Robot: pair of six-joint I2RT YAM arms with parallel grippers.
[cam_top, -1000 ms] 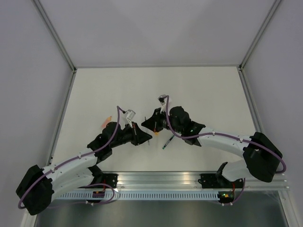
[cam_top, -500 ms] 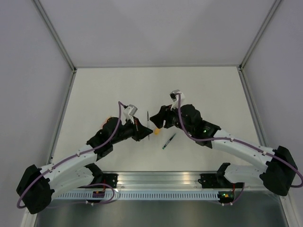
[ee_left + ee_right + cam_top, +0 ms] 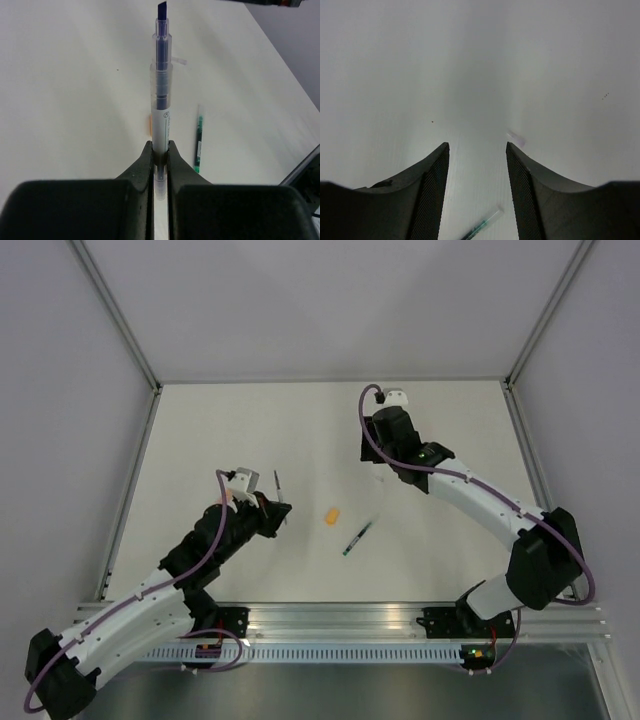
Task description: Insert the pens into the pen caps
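The top camera looks down on the whole table [image 3: 200, 440] from high behind, each wrist camera closely along its fingers [image 3: 75, 210], all three sharing the green pen [image 3: 357, 538].

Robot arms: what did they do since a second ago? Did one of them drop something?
Yes. The right gripper opened and let go of the grey pen, leaving it to the left gripper. That arm then swung away toward the far side. The left gripper pulled back to the left, still shut on the grey pen. The green pen stayed where it lay.
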